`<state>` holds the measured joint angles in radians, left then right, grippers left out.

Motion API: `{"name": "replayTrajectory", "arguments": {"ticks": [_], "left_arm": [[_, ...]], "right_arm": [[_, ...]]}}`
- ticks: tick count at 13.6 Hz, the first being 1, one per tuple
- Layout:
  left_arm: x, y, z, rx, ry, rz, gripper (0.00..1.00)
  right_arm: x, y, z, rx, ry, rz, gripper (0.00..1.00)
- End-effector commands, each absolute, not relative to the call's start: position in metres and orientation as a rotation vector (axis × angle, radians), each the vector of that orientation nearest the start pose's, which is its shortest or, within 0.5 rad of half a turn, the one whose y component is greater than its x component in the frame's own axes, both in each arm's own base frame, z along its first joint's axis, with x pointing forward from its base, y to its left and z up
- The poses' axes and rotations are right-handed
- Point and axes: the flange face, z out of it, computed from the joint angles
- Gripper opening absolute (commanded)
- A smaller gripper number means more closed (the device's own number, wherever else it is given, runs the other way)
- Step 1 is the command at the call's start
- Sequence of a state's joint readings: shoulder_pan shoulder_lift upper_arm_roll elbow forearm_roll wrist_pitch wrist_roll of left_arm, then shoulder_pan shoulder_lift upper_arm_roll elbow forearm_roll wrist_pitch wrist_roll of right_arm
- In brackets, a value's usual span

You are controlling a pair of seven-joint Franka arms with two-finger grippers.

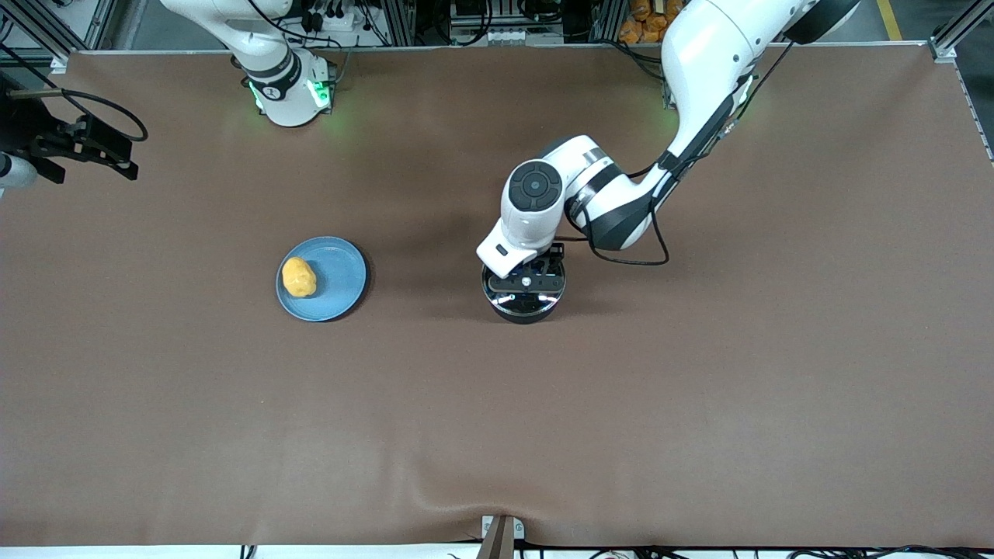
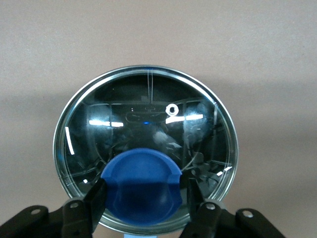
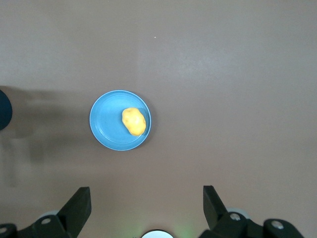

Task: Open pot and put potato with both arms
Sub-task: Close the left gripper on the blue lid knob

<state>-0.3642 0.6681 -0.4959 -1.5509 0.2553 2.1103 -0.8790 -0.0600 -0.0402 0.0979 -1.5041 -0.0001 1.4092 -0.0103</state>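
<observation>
The pot (image 1: pixel 525 299) is sitting near the middle of the brown tabletop (image 1: pixel 699 388), and its glass lid (image 2: pixel 146 129) is lying on it, steel rim all round and the blue knob (image 2: pixel 141 186) at the centre. Reflections on the glass are hiding whatever may be inside. A bit of the pot's light-blue handle is showing at the bottom edge of the left wrist view.

A flat light-blue plate (image 1: pixel 342 272) is resting toward the right arm's end of the tabletop, well apart from the pot. It is carrying the potato (image 1: pixel 298 277), which is lying off-centre, close to the plate's rim. The potato is a small, lumpy, yellow-orange oval, much smaller than the plate.

The left arm is reaching down from its base to the pot, elbow bent and wrist pointing straight down over the lid. The left tool (image 2: pixel 143 196) is straddling the knob, its two fingers (image 2: pixel 94 201) standing against the knob's sides, pinching it. The lid is sitting level on the pot.

The right arm is waiting, drawn up high near its own end of the tabletop. The right tool (image 3: pixel 146 203) is hanging well above the tabletop, looking down on the plate and potato, its fingers (image 3: pixel 79 206) spread wide with nothing between them.
</observation>
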Motion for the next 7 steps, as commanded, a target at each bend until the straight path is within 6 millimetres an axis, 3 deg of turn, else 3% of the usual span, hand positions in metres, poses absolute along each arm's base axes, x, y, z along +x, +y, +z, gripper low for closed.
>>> {"name": "replayTrajectory", "arguments": {"ticks": [1,4,7], "left_arm": [[0.51,-0.485,0.296,-3.169,0.027,0.076,0.36],[0.515,-0.476,0.318,-3.158,0.01,0.05,0.13],[0.521,-0.457,0.369,-3.137,-0.028,0.002,0.01]], "right_arm": [[0.525,0.02,0.665,-3.149,-0.09,0.094,1.0],[0.525,0.02,0.665,-3.149,-0.088,0.094,1.0],[0.525,0.02,0.665,-3.149,-0.088,0.094,1.0]]}}
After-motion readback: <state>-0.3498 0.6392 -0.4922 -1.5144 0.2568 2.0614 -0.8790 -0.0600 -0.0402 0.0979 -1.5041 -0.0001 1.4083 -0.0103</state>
